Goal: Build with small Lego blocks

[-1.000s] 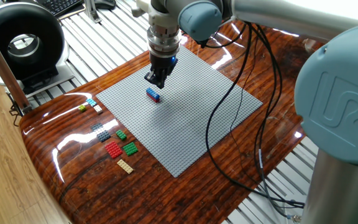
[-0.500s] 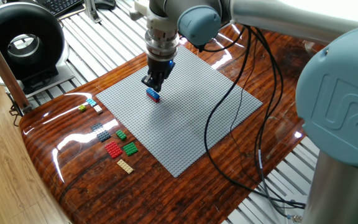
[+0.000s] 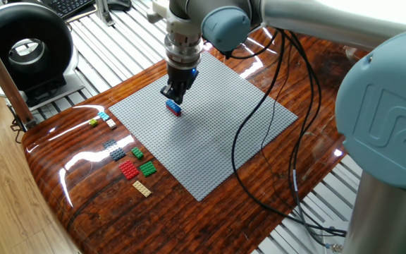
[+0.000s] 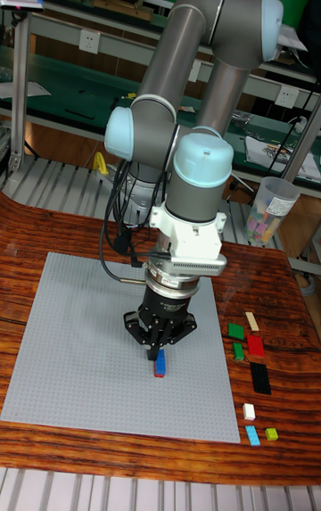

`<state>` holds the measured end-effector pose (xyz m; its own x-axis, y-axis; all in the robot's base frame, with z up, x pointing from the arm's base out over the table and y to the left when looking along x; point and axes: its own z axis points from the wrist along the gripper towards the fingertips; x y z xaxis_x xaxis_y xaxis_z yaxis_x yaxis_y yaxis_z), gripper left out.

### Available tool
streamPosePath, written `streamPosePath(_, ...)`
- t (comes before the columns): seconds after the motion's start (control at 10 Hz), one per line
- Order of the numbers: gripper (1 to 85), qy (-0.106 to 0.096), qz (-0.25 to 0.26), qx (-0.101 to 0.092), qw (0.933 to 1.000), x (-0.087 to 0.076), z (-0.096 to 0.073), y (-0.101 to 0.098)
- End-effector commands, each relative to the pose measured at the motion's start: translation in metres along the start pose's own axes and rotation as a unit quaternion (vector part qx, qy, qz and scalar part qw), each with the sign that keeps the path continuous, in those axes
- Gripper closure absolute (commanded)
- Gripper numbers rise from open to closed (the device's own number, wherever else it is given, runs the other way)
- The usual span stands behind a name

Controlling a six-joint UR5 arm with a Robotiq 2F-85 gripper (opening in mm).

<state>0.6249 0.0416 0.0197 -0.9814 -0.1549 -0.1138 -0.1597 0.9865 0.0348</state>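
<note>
Fixed view: cables (image 3: 259, 134) across baseplate (image 3: 210, 141).

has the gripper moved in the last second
Yes. The gripper has shifted very slightly, staying close to the small blue and red Lego stack on the grey studded baseplate.

We see our arm folded over the grey baseplate (image 3: 201, 125), wrist pointing straight down. Our gripper (image 4: 160, 352) hangs low above the plate's middle, fingertips drawn close together.
</note>
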Motion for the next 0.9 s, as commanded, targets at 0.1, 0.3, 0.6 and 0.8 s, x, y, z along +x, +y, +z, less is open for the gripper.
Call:
streamPosePath(0.1, 84.3, -0.002, 0.005, -0.006, 1.0, -0.0005, -0.0009, 0.002)
streamPosePath(0.3, 84.3, -0.002, 0.007, -0.006, 1.0, -0.0005, -0.0006, 0.0026)
streamPosePath(0.6, 84.3, -0.002, 0.007, -0.006, 1.0, -0.0004, -0.0008, 0.0029)
streamPosePath(0.8, 84.3, -0.002, 0.008, -0.007, 0.9999, -0.0007, -0.0006, 0.0039)
